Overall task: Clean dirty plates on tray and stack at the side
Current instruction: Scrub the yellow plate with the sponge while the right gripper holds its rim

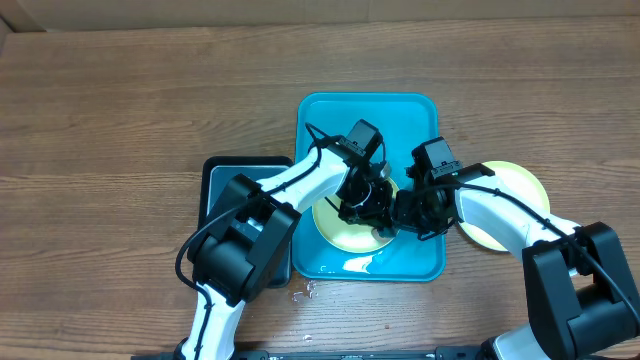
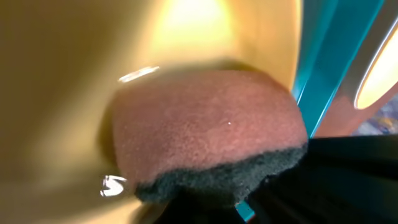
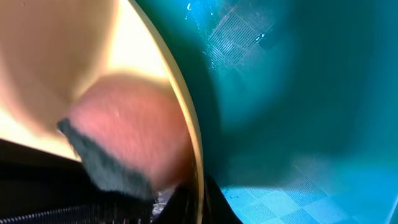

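One plate (image 1: 520,185) at the side (image 1: 590,150), one under the sponge (image 2: 205,130).
Left gripper (image 1: 368,205) clamps the sponge on a yellow plate (image 1: 345,232) inside the tray (image 1: 410,110); right gripper (image 1: 412,215) sits at its rim, grip unclear. Scrubbing likely midway; stacking remains.

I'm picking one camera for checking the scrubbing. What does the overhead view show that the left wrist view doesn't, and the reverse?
Only overhead: the left arm, the right arm, and the black basin left of the tray. Only left wrist: a clear view of the sponge, pinkish with a dark scouring layer, against the yellow plate. Both: that plate lying in the turquoise tray.
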